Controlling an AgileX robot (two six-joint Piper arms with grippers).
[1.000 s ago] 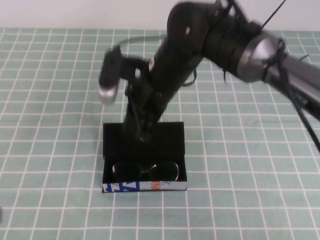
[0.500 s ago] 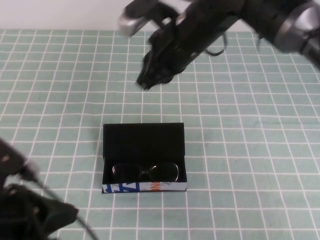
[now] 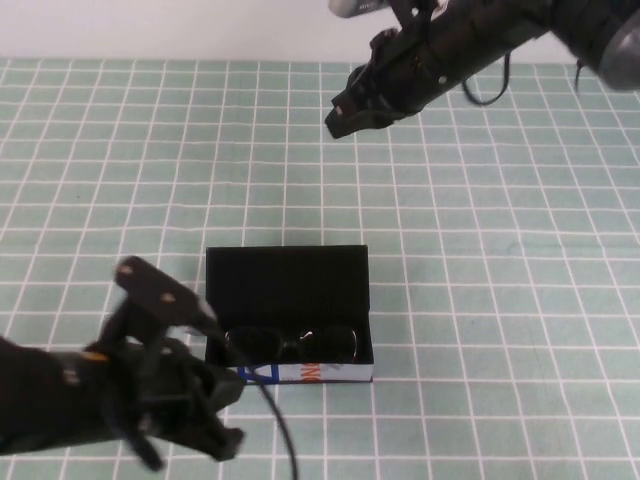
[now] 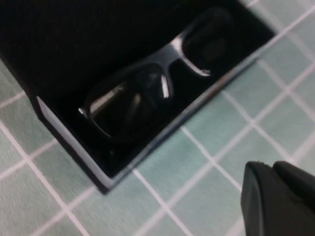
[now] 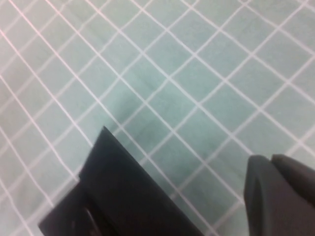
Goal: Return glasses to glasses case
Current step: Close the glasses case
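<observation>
High view first: we've got the glasses case [image 3: 288, 313] sitting open a bit left of centre on the green checked tabletop [image 3: 500, 300], closer to the near edge than the far one. Lid is flipped back flat, and the glasses [image 3: 291, 343] are lying inside the tray part, lenses facing up, right behind the white front wall with the blue and orange marks.

Our left gripper [image 3: 215, 420] is low by the near edge, just in front of the case's left front corner, holding nothing. Its fingers are fully shut. Its wrist cam looks straight into the case, glasses [image 4: 152, 83] filling most of the black lining.

Our right gripper [image 3: 340, 118] hangs up near the far edge, well apart from the case, fingers pinched together on nothing.
</observation>
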